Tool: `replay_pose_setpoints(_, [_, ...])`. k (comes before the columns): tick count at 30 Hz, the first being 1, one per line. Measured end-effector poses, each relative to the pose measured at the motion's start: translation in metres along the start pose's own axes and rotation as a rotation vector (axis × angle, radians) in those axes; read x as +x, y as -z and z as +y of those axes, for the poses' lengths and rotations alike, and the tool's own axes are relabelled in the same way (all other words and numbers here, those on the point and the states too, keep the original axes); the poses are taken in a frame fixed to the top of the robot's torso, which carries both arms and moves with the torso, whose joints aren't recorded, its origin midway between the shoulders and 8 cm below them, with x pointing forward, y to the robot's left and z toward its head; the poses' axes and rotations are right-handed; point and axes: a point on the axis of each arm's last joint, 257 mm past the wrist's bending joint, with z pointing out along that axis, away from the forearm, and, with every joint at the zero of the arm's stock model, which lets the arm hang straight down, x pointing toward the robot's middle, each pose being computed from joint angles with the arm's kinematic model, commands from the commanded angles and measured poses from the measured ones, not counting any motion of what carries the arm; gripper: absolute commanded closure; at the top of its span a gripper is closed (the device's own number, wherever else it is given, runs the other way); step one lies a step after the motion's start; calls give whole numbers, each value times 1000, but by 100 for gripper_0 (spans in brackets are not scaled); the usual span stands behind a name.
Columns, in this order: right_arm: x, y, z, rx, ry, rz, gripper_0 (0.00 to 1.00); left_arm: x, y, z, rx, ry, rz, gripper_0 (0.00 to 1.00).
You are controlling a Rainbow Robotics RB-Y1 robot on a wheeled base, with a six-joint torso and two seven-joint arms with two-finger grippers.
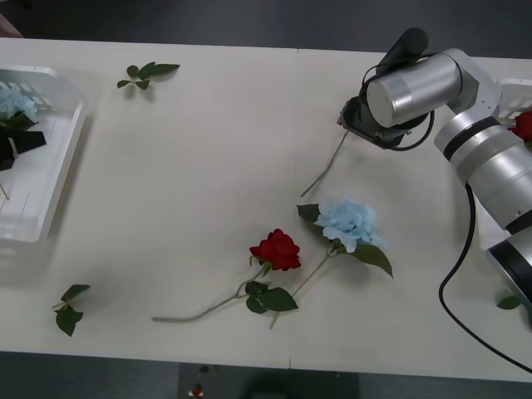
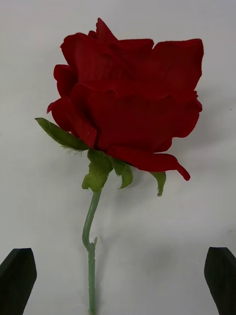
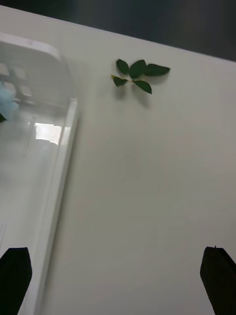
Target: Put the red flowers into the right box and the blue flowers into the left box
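Over the table's far right, the right gripper (fingers spread wide, holding nothing) hangs above a red rose.

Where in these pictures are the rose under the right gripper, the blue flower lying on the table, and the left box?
Rose (image 2: pixel 128 98), right wrist view, on its bloom.
Blue flower (image 1: pixel 347 221), front view, on its petals.
Left box (image 1: pixel 73 137), front view, on its near rim.

A pale table spans the scene. A loose sprig of green leaves lies at its far side, well off to the left of the right claw and just beyond the left claw. Another leaf sprig rests near the table's front left edge, far from both.
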Motion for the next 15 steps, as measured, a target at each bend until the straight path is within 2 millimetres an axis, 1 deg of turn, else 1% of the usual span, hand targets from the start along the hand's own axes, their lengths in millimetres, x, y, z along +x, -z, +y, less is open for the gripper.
replay_pose_setpoints(3, [1,-5,1,0,18,-18,0,26,-10,-32,42,-62,38,0])
replay_pose_setpoints(7, [3,-16,-3,13,40,-42,0,59,-21,-79,82,-168,52,0])
replay_pose_setpoints(11, [7,-23,-7,30,50,-52,0,100,-37,-130,146,-254,89,0])
replay_pose_setpoints(15, [7,-24,-7,39,66,-61,0,137,-49,-181,212,-339,118,0])
